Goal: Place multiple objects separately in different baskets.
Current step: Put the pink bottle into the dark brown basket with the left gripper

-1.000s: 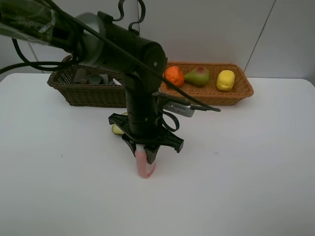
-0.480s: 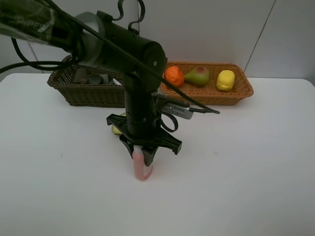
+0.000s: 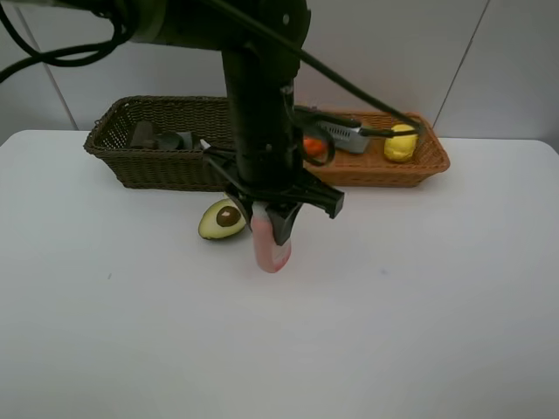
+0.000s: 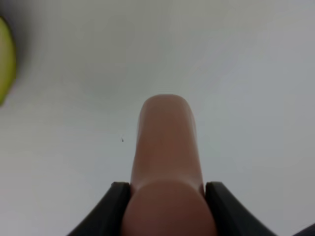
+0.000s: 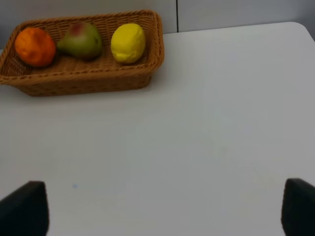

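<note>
The left gripper [image 3: 272, 229] hung over the white table [image 3: 419, 332], in front of the dark wicker basket [image 3: 166, 166], with its fingers [image 4: 117, 206] partly closed on the small pink bottle [image 3: 272, 249]. The bottle pointed downward out of the grip; the left wrist view showed a black finger pressed against each side of it, with the bottle's rounded end [image 4: 166, 137] free beyond them. Whether the bottle's lower end touched the table could not be told from the overhead view.

Just beside the bottle, on the side away from the orange-tan basket [image 3: 376, 170], the avocado half [image 3: 222, 219] lay on the table cut face up, its brown pit showing. It sat apart from the dark basket's front wall.

The dark basket held several dark items [image 3: 162, 139], too dim to name. A little apart from its end, the orange-tan basket stood further along the back of the table. In the right wrist view it carried the orange [image 5: 34, 46], the red-green pear [image 5: 80, 41] next to it, and the yellow lemon [image 5: 128, 43] beyond the pear, all three in a row. In the overhead view the arm hid most of the orange and the pear.

The right gripper [image 5: 157, 209] showed only the black tips of its fingers [image 5: 23, 209], spread wide apart, holding nothing, above bare table well away from the orange-tan basket.
</note>
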Robot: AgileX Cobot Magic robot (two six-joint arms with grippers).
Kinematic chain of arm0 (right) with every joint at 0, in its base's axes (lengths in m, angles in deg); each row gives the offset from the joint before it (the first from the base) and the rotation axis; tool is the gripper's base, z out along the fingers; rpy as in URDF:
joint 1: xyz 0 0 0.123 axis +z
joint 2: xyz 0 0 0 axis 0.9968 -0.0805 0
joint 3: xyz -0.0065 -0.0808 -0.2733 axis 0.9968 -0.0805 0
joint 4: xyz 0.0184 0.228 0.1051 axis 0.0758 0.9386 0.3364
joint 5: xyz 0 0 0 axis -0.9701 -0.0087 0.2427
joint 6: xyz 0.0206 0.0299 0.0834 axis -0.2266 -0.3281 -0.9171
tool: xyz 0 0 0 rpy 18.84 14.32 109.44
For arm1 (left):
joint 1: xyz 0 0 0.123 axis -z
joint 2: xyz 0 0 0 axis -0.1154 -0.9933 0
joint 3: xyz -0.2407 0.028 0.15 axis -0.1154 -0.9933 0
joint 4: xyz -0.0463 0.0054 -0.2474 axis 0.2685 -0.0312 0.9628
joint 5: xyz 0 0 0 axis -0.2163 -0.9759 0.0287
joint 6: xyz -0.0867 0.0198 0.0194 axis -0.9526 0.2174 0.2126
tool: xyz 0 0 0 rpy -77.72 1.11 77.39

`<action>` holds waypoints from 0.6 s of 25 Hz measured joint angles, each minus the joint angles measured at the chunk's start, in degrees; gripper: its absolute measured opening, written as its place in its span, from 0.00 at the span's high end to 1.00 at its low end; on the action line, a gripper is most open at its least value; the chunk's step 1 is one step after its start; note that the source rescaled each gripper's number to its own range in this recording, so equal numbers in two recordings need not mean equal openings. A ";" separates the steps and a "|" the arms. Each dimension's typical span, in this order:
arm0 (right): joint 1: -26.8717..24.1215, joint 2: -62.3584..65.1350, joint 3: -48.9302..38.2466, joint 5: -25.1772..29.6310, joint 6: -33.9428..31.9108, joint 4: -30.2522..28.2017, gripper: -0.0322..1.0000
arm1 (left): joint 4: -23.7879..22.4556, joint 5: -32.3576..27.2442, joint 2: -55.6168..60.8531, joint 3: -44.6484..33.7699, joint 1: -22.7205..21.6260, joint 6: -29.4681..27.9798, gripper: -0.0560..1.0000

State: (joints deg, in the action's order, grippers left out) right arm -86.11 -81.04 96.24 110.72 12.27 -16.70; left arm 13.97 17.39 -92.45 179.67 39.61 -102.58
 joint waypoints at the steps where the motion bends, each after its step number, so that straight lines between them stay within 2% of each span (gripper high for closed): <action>1: 0.00 0.00 0.00 0.00 0.00 0.00 0.00 | -0.64 0.00 0.07 1.57 -0.46 0.79 0.57; 4: 0.00 0.00 0.00 0.00 0.00 0.00 0.00 | -3.79 -0.11 0.26 5.13 -1.70 3.05 0.57; 11: 0.00 0.00 0.00 0.00 0.00 0.05 0.00 | -17.58 -0.30 0.26 13.90 -6.32 7.24 0.57; 15: 0.00 0.00 0.00 0.00 0.00 0.05 0.00 | -23.79 -0.30 0.26 15.96 -9.60 9.78 0.57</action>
State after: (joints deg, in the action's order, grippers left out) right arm -86.11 -81.04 96.24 110.72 12.27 -16.65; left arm -9.82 17.09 -92.19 195.63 30.01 -92.80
